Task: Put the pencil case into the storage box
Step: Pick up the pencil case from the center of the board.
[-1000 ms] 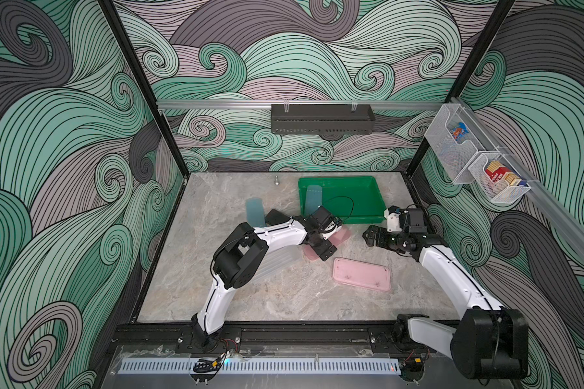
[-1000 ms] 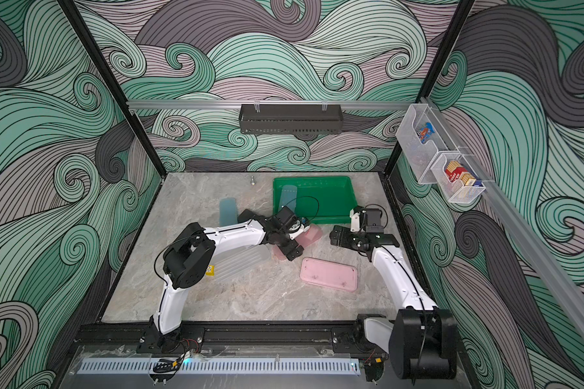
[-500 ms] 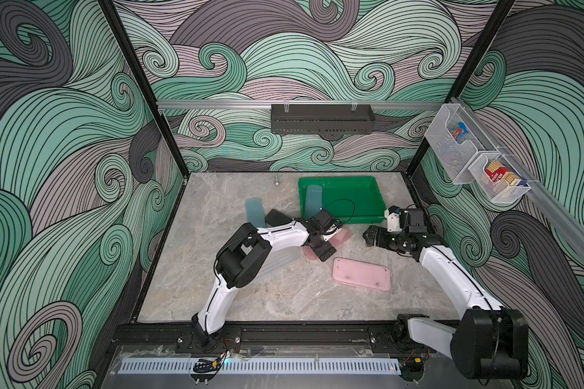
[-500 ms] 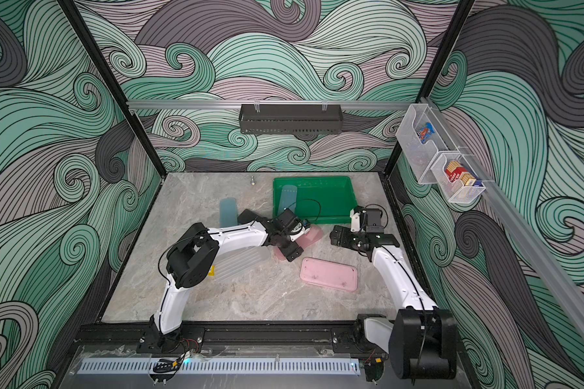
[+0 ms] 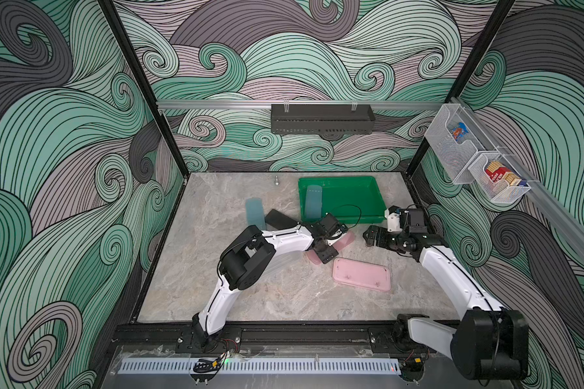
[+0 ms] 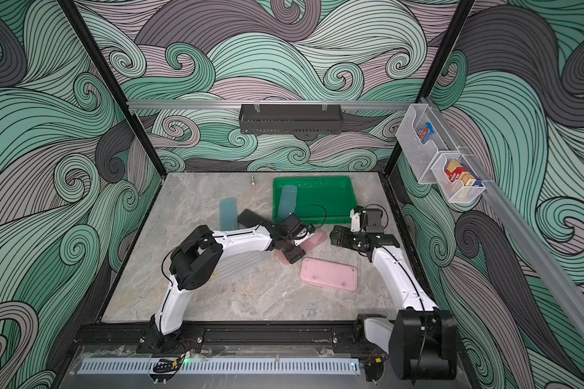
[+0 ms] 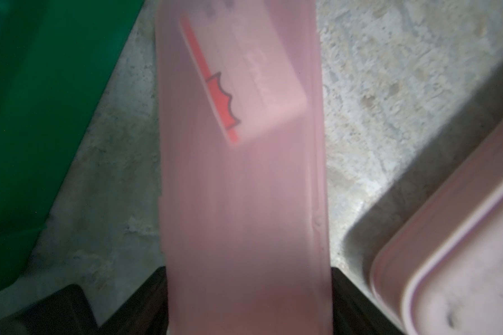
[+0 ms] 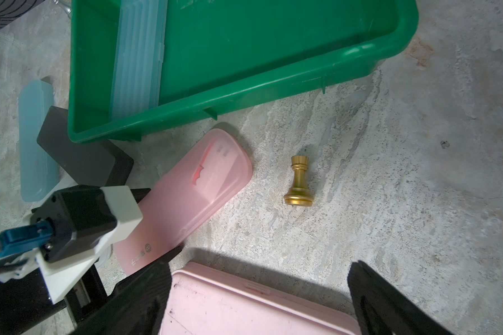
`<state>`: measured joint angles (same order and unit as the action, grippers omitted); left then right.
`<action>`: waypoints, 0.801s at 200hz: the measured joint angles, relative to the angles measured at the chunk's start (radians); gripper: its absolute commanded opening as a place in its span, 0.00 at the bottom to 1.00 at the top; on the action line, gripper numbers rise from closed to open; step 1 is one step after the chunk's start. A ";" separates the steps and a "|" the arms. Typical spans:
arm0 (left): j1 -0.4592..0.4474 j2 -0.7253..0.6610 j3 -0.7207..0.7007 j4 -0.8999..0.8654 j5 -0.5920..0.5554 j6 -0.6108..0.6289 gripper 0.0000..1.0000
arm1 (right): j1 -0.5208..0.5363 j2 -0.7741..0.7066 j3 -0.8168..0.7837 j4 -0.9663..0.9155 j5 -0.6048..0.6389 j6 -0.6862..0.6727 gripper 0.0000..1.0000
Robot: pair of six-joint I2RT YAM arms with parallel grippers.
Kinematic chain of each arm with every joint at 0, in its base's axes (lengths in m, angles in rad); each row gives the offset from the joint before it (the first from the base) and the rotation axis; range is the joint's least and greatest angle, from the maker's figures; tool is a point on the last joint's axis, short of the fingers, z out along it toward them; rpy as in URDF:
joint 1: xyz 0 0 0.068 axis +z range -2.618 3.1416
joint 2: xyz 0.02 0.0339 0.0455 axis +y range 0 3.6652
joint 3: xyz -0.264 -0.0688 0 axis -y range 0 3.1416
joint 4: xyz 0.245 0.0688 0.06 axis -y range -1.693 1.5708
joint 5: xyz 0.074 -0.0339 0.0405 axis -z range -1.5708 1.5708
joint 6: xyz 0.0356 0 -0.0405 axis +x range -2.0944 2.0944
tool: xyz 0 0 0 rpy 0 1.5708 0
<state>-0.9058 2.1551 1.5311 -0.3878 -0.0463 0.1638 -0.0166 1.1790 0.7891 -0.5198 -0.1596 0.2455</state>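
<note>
Translucent pink plastic pencil case [image 7: 238, 174]: pinched crosswise by left hand [image 5: 322, 247] (nearer arm), far end beside green plastic storage box [image 5: 334, 178].

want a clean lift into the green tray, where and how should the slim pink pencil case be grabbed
Take the slim pink pencil case across its narrow width, on the two long straight edges, from above: it lies flat on the table and its rounded ends would likely slip. Use the half away from the green tray, where the left tool grips it.
</note>
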 measured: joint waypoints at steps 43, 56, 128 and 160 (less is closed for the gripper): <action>0.000 -0.045 -0.061 0.005 -0.021 -0.008 0.63 | 0.000 -0.008 0.000 0.000 0.000 0.000 0.99; 0.000 -0.061 -0.082 -0.003 -0.035 -0.015 0.64 | 0.000 -0.010 0.000 0.000 0.000 0.000 0.99; 0.000 -0.251 -0.180 -0.132 -0.100 -0.068 0.62 | 0.000 -0.015 0.000 0.000 -0.003 0.001 0.99; -0.002 -0.369 -0.191 -0.162 -0.083 -0.070 0.62 | 0.000 -0.015 0.000 0.000 -0.006 0.001 0.99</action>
<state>-0.9077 1.7859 1.3403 -0.5495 -0.1295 0.0940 -0.0166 1.1637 0.7891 -0.5198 -0.1658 0.2462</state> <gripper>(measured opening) 0.786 0.992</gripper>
